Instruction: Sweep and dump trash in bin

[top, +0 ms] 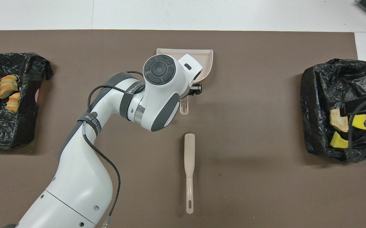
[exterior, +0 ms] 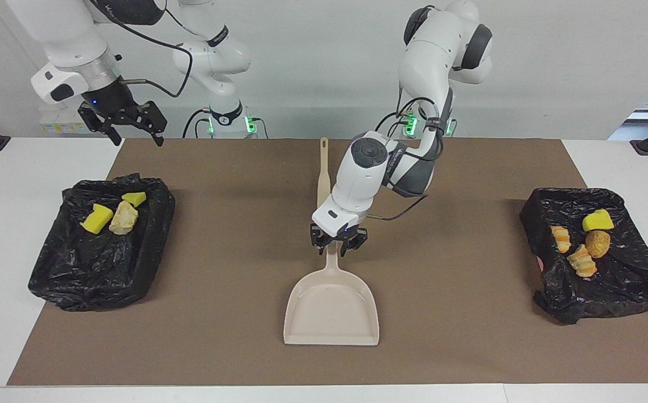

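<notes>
1. My left pincer sits at the dustpan handle mid-table, fingers parted around it; whether it grips, I cannot tell.
2. My right pincer waits open over the table's edge.
3. The trash, spongy and crumbly, lies in both crinkled black-lined bins.
4. The slim brush lies flat; the dumping looks finished.
</notes>
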